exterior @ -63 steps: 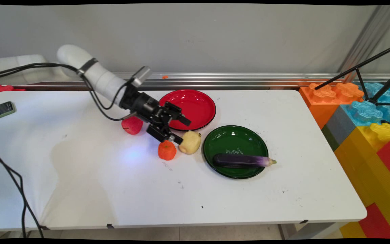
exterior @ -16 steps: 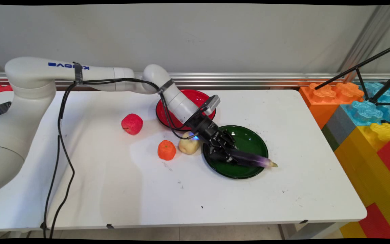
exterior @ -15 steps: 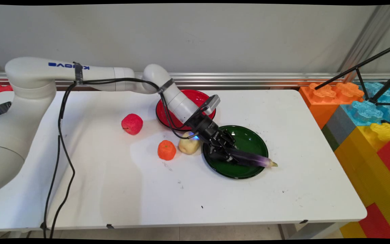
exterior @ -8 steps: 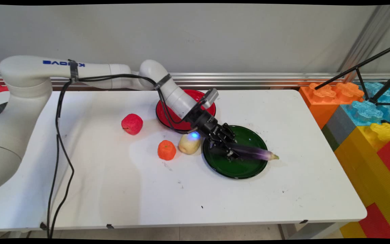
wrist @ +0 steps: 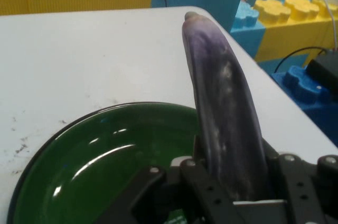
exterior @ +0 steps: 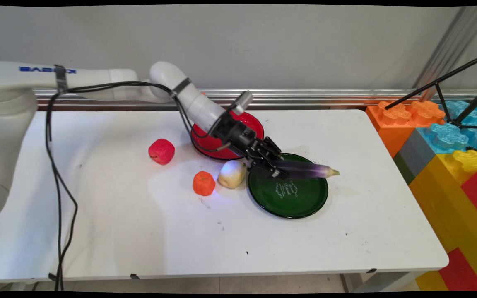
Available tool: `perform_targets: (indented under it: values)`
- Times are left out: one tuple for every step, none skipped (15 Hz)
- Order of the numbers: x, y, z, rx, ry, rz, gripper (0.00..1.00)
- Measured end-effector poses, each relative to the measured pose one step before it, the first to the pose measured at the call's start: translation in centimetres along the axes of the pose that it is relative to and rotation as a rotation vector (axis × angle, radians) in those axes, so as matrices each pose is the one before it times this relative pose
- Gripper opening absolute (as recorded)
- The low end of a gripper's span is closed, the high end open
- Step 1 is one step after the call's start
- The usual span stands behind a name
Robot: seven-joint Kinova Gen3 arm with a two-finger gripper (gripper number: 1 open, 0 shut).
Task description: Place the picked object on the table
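The gripper is clamping its fingers on the eggplant, holding it clear above the green plate. A pear is lying just beside the plate's left rim.

- A robotics lab is indicated by a white table set against a bare wall.
- Giant toy bricks are stacked beside it.

A plain grey wall stands behind the white rectangular table. A metal rail runs along its far edge. Big coloured plastic building blocks stand at its right edge.
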Motion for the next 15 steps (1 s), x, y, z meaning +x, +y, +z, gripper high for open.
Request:
perform_targets:
  values:
    - [0.123, 0.648, -0.824, 0.00347, 0.00793, -0.00175, 0.00]
    - [0.060, 0.609, -0.743, 0.00225, 0.00642, 0.00043, 0.00]
    - [0.035, 0.389, -0.486, 0.00122, 0.00361, 0.00116, 0.00]
    - [0.012, 0.736, -0.865, -0.00029, 0.00540, 0.00463, 0.00]
    - [-0.015, 0.667, -0.754, -0.00237, 0.00365, 0.00703, 0.00]
    - [-0.064, 0.793, -0.874, -0.00395, 0.00272, 0.00975, 0.00]
    - [-0.111, 0.671, -0.773, -0.00495, 0.00093, 0.00960, 0.00]
    - [-0.081, 0.437, -0.492, -0.00359, 0.00016, 0.00655, 0.00]
    - [-0.162, 0.666, -0.758, -0.00559, -0.00069, 0.01006, 0.00]
    - [-0.102, 0.416, -0.480, -0.00383, -0.00072, 0.00709, 0.00]
    - [-0.229, 0.706, -0.865, -0.00689, -0.00225, 0.01232, 0.00]
    - [-0.221, 0.612, -0.727, -0.00634, -0.00310, 0.01066, 0.00]
    - [-0.269, 0.668, -0.795, -0.00718, -0.00441, 0.01151, 0.00]
    - [-0.257, 0.516, -0.599, -0.00518, -0.00471, 0.00746, 0.00]
    - [-0.196, 0.395, -0.436, -0.00479, -0.00414, 0.00602, 0.00]
